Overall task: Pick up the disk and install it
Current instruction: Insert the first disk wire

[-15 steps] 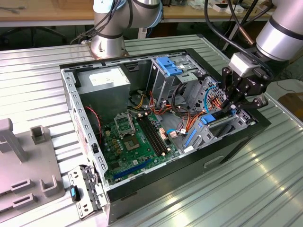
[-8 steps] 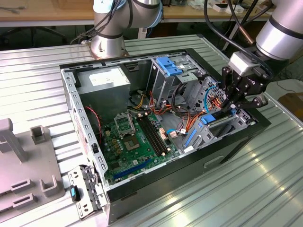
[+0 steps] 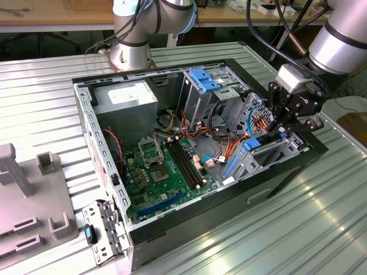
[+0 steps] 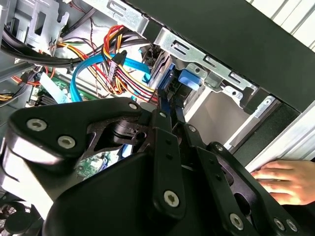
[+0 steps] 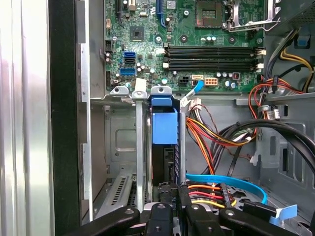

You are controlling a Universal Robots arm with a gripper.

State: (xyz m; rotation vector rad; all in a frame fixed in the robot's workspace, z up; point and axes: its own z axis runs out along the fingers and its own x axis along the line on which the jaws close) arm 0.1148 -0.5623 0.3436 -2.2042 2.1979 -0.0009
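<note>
In the drive cage at the front of the open computer case (image 3: pixel 86 114), the disk (image 5: pixel 164 152) stands on edge in its slot, blue rail uppermost, the gripper (image 5: pixel 170 209) clenched on its edge. Cables (image 4: pixel 115 64) crowd beside it. A hand (image 4: pixel 280 179) rests on the ribbed metal table (image 3: pixel 275 229). The power supply (image 3: pixel 126 97) carries a white label.

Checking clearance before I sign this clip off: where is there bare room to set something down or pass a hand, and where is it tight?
Free: the ribbed table on the exterior view's right of the computer case, and the strip between case and grey fixture. Crowded: the drive cage, where the gripper, disk and cable bundle meet. A hand rests beside the case.
</note>
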